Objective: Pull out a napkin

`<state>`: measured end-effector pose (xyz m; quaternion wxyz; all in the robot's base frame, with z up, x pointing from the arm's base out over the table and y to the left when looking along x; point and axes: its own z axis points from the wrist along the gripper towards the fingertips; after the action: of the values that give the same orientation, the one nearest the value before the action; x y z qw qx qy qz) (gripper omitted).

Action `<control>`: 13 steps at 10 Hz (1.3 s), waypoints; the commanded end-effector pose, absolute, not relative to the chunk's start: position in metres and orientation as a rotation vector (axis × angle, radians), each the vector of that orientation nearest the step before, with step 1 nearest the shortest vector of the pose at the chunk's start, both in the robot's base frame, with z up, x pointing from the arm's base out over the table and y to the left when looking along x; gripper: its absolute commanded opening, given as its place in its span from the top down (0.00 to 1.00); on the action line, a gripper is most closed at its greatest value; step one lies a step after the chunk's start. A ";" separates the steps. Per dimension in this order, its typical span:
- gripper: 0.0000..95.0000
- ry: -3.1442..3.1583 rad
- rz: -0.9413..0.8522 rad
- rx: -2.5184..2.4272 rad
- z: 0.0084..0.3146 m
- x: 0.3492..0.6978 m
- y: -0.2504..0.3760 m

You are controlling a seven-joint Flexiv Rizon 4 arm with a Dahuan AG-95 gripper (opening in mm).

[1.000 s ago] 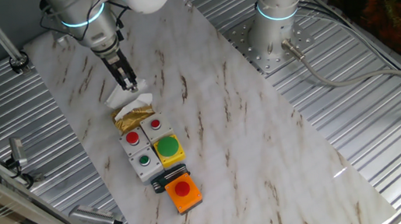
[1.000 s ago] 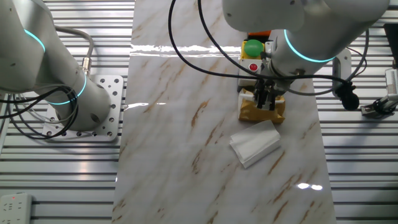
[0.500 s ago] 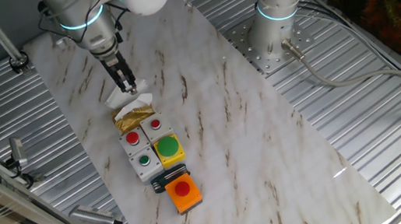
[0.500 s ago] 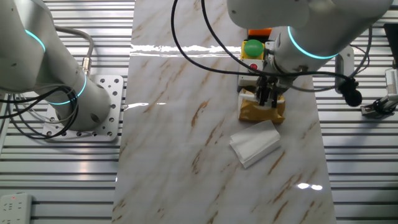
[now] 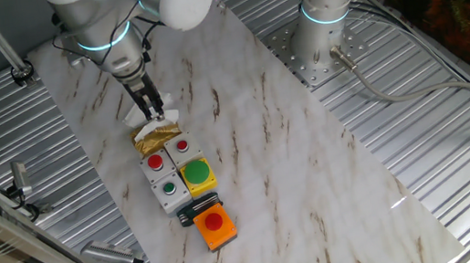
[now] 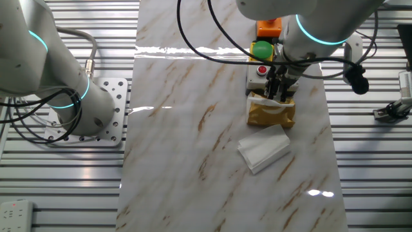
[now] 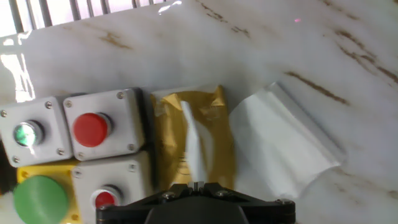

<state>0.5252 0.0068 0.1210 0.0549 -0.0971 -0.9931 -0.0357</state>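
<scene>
A white marble counter [image 6: 193,96] with brown veins holds a shiny gold packet [image 6: 272,112], a cluster of push-button boxes [image 5: 176,172] just beside it, and one folded white napkin [image 6: 264,147] lying flat on the counter near the packet, on the side away from the buttons.

That loose napkin suggests one sheet is already out. In the hand view a second napkin [image 7: 194,140] shows as a narrow white strip standing up from the slit along the top of the packet [image 7: 191,140], so a pull seems not to have begun yet; most of that sheet is still inside.

The end effector [image 6: 279,89] hangs directly over the packet, at its end nearest the button boxes. Its two fingers stand very close together, almost closed. In the hand view the white strip runs up to the point where the fingers meet, but they are above that napkin, not holding it.
</scene>
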 end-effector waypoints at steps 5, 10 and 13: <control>1.00 -3.007 0.015 -0.249 0.115 0.528 0.008; 1.00 -3.013 0.056 -0.284 0.115 0.528 0.006; 1.00 -3.012 0.049 -0.280 0.115 0.528 0.006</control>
<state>0.5283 0.0060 0.1149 0.0575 -0.0927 -0.9939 0.0176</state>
